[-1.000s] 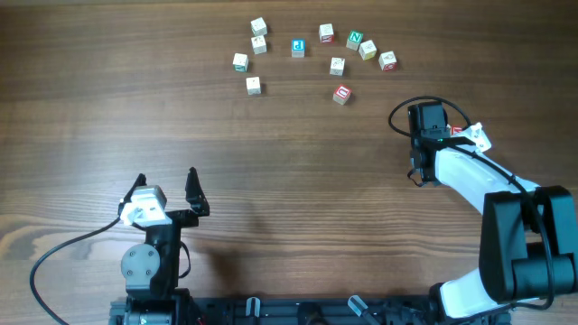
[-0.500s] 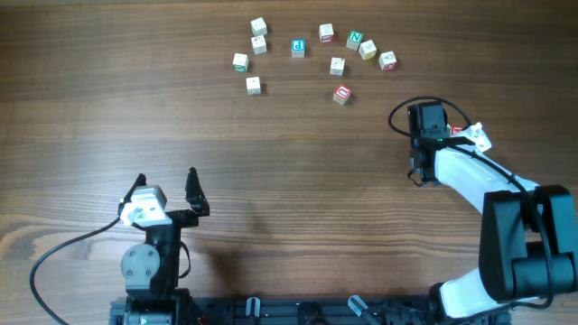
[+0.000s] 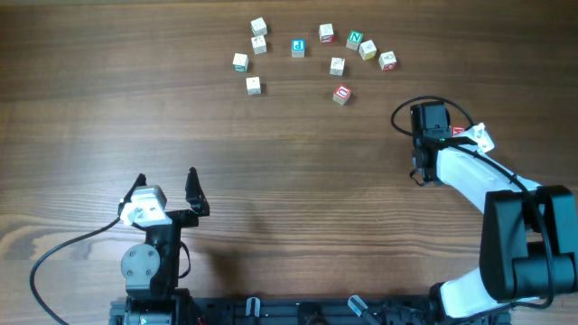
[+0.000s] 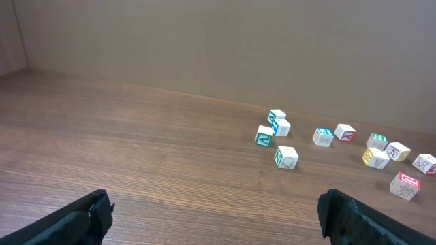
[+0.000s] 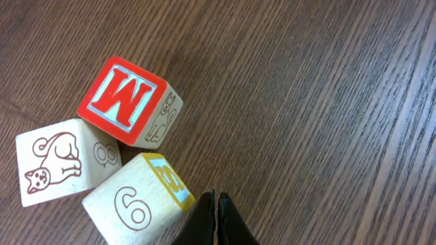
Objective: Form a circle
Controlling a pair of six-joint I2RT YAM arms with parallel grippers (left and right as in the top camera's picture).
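Blocks (image 3: 297, 47): loose arc | right gripper (image 5: 216, 211): closed | left gripper (image 4: 214, 207): open

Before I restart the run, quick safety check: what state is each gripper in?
Left gripper: open, empty.
Right gripper: shut, fingertips together, gripping nothing; tip beside the pale wooden cube marked 6.

Letter blocks (image 3: 298, 48), loose ragged arc, 3 more blocks (image 5: 126, 102) huddled

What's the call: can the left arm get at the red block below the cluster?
Probably yes. The left gripper is open, nothing lies between it and the red block, and that stands apart from the other blocks. It is far off, though.
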